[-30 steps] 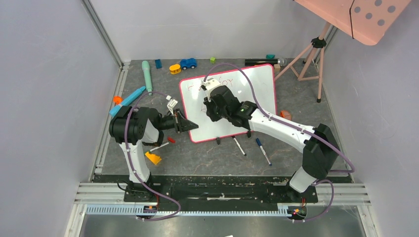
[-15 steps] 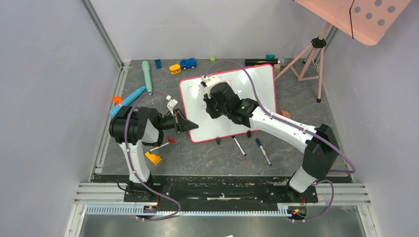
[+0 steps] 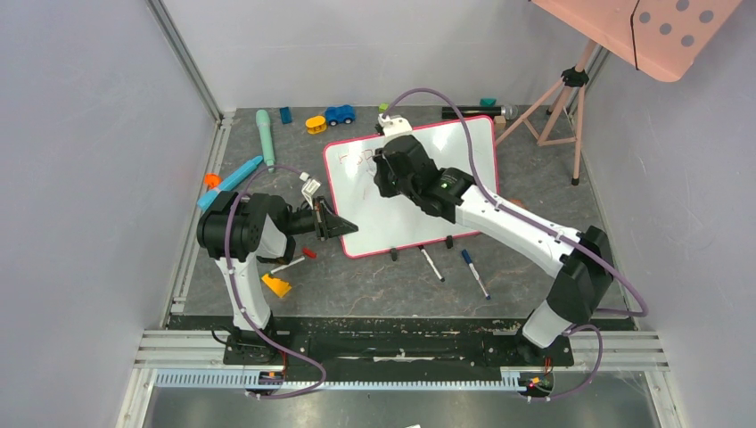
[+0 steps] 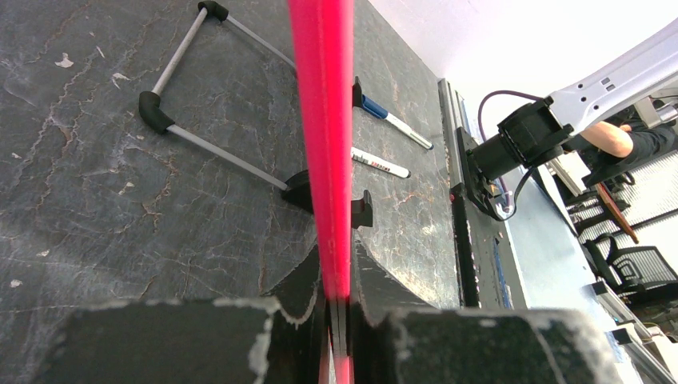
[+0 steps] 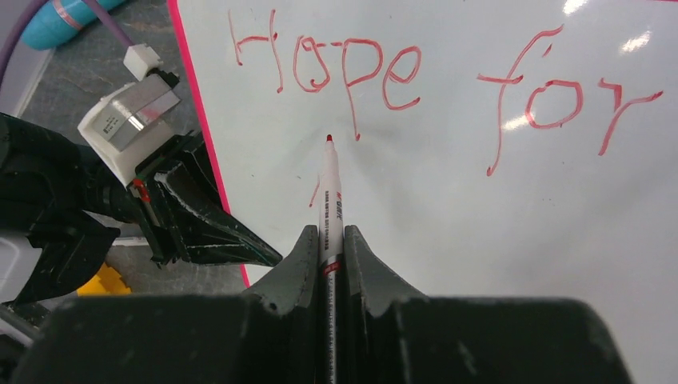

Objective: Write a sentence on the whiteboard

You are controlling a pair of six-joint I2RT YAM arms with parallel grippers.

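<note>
L gripper point(image 4: 336, 298) pressed together on the red frame of the whiteboard point(image 3: 383, 227), at its left edge. Board stands on table point(image 3: 374, 290), mid-back. R gripper point(image 5: 332, 240) over board's upper left, pinching red marker point(image 5: 330, 192), tip just under "Hope"; contact w/ board unclear. The sentence point(image 5: 352, 88) reads "Hope for", top line. 2 loose markers point(image 3: 432, 265) on table near board's front edge.

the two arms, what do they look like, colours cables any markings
Both the left arm and right arm have white links between chunky black joint housings. A purple cable loops along each. The right arm shows a small green light. The wedge-shaped fingers are black, edges scuffed pale.
</note>
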